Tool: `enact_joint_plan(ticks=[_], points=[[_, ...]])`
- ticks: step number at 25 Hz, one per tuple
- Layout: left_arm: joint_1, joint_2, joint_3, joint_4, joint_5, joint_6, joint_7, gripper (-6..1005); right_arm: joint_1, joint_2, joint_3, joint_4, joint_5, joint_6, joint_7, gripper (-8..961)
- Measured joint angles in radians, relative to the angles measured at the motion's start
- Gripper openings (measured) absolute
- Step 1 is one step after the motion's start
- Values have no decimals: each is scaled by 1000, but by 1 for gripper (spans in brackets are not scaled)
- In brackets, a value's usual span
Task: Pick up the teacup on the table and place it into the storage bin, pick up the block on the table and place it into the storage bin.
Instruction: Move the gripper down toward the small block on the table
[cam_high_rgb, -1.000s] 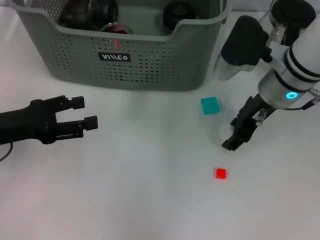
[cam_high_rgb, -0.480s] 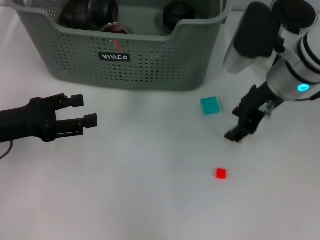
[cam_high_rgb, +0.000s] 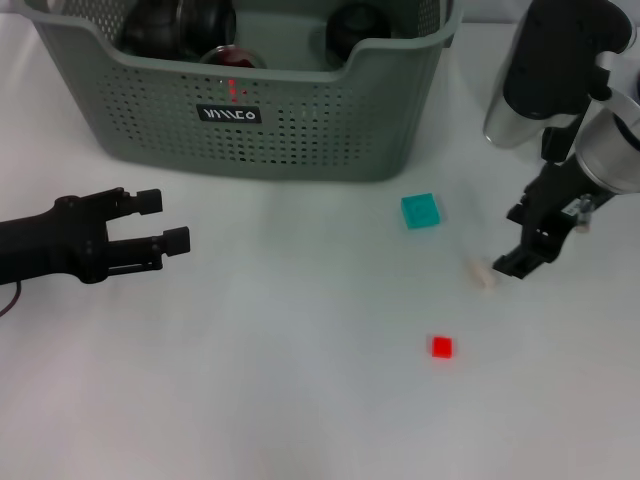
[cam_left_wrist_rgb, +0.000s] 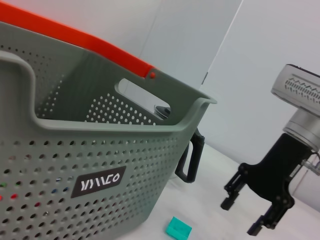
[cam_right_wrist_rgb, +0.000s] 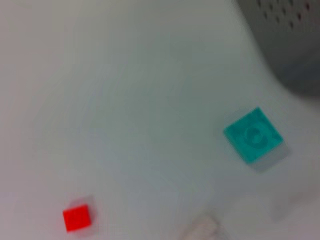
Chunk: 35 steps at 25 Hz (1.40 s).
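Note:
The grey-green storage bin (cam_high_rgb: 300, 130) stands at the back with dark rounded vessels (cam_high_rgb: 180, 20) inside; no teacup shows on the table. A teal block (cam_high_rgb: 421, 211) lies in front of the bin's right corner, also in the right wrist view (cam_right_wrist_rgb: 252, 135) and the left wrist view (cam_left_wrist_rgb: 178, 228). A small red block (cam_high_rgb: 441, 347) lies nearer the front. My right gripper (cam_high_rgb: 510, 242) hangs open and empty to the right of the teal block, apart from it. My left gripper (cam_high_rgb: 165, 220) rests open at the left, holding nothing.
A small pale piece (cam_high_rgb: 484, 275) lies on the table just beside the right gripper's lower fingertip. A black handle (cam_left_wrist_rgb: 192, 157) sticks out behind the bin's corner. The right arm's white body (cam_high_rgb: 560, 70) rises at the back right.
My right gripper has swung to the right, away from the teal block, uncovering the small pale piece. The left arm and both blocks have stayed put.

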Motion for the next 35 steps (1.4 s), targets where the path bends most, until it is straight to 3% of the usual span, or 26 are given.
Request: enact_joint_plan(ticks=[8, 35], points=[[-10, 3, 0, 0, 2, -7, -3, 860, -3, 2, -4, 0, -28, -21, 0, 711], [-11, 2, 0, 0, 4, -6, -4, 860, 21, 9, -96, 119, -55, 99, 33, 710]])
